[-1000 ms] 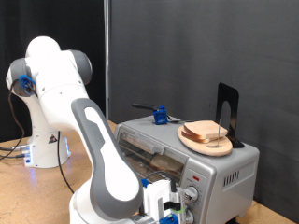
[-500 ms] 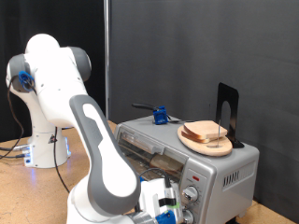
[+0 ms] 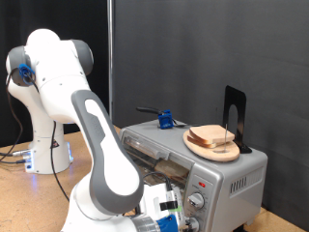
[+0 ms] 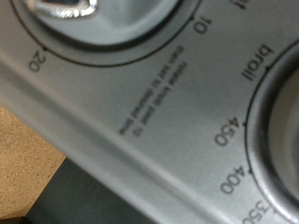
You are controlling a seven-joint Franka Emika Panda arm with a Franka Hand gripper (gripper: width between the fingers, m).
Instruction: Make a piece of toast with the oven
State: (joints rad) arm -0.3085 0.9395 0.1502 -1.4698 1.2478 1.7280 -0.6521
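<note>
The gripper (image 3: 174, 215) sits low against the toaster oven's (image 3: 227, 184) front control panel, level with its knobs (image 3: 198, 201), presumably to work a dial; whether its fingers are open or closed cannot be told. The wrist view is pressed so close that mostly the panel's printed scale (image 4: 229, 140) (10, 20, 400, 450, broil) and knob edges show. Up and beyond the hand, on the oven's roof, two stacked slices of bread (image 3: 214, 136) rest on a round wooden plate (image 3: 198, 144). A blue object (image 3: 165, 121) and black stand (image 3: 236, 114) lie farther back.
</note>
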